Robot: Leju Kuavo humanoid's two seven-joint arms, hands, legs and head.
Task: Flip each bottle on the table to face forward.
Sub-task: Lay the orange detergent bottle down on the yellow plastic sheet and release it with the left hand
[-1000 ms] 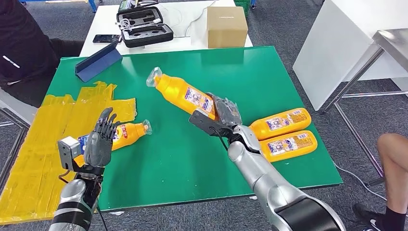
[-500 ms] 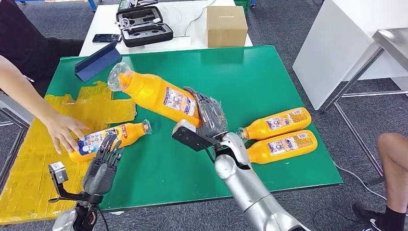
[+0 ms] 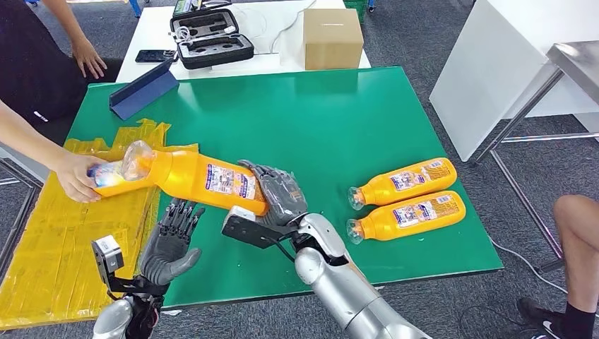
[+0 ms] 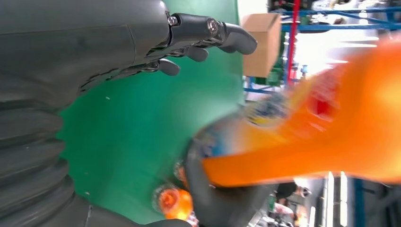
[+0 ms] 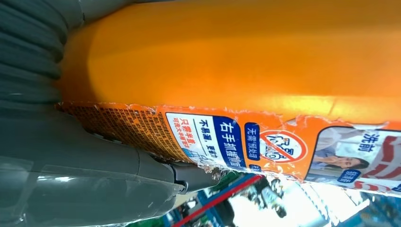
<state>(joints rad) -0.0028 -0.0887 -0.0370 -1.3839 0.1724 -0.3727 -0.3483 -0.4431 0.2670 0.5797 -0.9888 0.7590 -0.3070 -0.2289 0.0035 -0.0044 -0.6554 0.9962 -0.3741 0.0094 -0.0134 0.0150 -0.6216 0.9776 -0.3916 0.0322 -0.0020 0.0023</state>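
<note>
My right hand (image 3: 279, 198) grips a large orange bottle (image 3: 205, 176) by its base and holds it tilted above the green table (image 3: 339, 120), its clear cap (image 3: 138, 159) pointing left. The right wrist view shows its torn label (image 5: 227, 142) close up against my fingers (image 5: 94, 179). Just below the bottle, my left hand (image 3: 173, 236) has its fingers spread and holds nothing; its fingers (image 4: 203, 33) hang over the green top beside the blurred bottle (image 4: 331, 142). A person's hand (image 3: 70, 176) holds a smaller bottle (image 3: 106, 173) at the left. Two orange bottles (image 3: 406, 181) (image 3: 410, 214) lie at the right.
A yellow sheet (image 3: 63, 240) covers the table's left side. A blue stand (image 3: 145, 92) sits at the back left. Behind are a cardboard box (image 3: 332, 39), a black case (image 3: 212, 39) and a phone (image 3: 155, 55). A person's leg (image 3: 576, 233) is at the right.
My right hand has carried the large bottle left and nearer to me. The person's hand has lifted the smaller bottle off the table. My left hand has shifted right under the bottle.
</note>
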